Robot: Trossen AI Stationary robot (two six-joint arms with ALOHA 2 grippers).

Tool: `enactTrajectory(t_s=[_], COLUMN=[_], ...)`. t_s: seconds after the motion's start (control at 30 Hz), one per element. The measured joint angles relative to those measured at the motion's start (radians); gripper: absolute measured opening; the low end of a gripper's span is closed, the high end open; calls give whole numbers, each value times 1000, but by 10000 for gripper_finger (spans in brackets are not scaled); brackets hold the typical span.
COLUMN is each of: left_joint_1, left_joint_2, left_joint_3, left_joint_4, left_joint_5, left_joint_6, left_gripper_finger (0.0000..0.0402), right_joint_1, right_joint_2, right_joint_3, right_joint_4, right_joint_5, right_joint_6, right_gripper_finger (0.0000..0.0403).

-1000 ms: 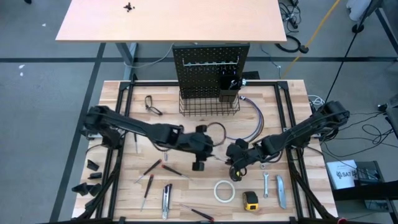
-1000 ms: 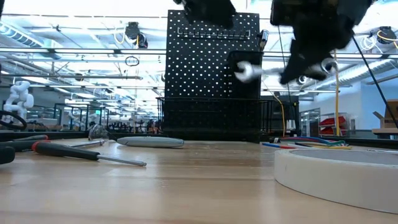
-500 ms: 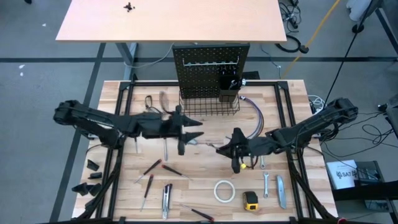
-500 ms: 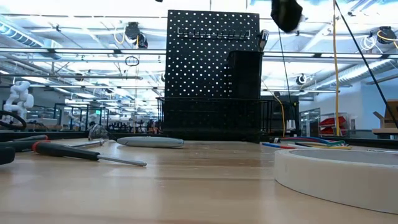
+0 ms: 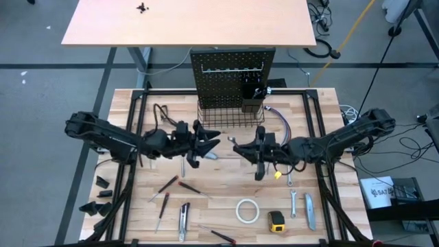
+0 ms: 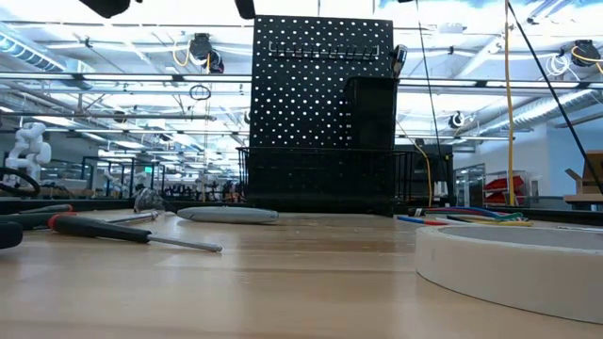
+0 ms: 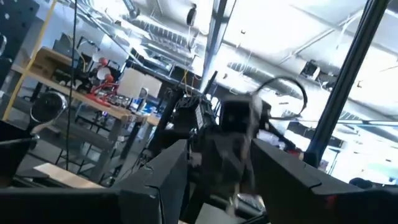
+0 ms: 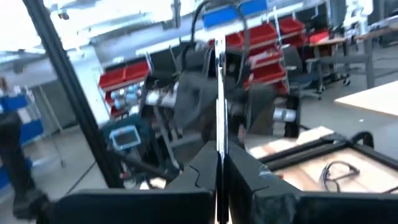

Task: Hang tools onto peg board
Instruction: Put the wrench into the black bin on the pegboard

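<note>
Above the table's middle, the right gripper [image 5: 236, 145], clamped on a slim silver wrench [image 8: 219, 112] standing upright between its fingers, faces the half-open, empty left gripper [image 5: 214, 143], with the peg board [image 5: 232, 75] just beyond, near both arms.

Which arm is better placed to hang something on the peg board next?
Right. Its tool is shut on a thin silver wrench and is raised just in front of the peg board. The left tool is as close, but open with nothing in it.
</note>
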State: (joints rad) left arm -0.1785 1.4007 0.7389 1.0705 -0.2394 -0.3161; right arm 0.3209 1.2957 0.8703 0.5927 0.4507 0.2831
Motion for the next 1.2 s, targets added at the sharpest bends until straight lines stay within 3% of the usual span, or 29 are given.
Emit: enactTrajectory(t_s=[0.5,0.7,1.2], left_joint_1=[39,67,97], left_joint_2=[85,85,85], left_joint_3=[78,103,107], left_joint_4=[15,6,-28], left_joint_5=[1,120,131], left_joint_6=[93,88,86], left_gripper_finger=[178,178,178], right_joint_1=[-54,-63,-87], right_joint_2=[3,14,14], right_joint_3=[0,0,0], right_joint_4=[-16,-38,-73], right_joint_5=[-62,-64,-63], right_joint_6=[30,46,46], right_gripper_finger=[6,6,6])
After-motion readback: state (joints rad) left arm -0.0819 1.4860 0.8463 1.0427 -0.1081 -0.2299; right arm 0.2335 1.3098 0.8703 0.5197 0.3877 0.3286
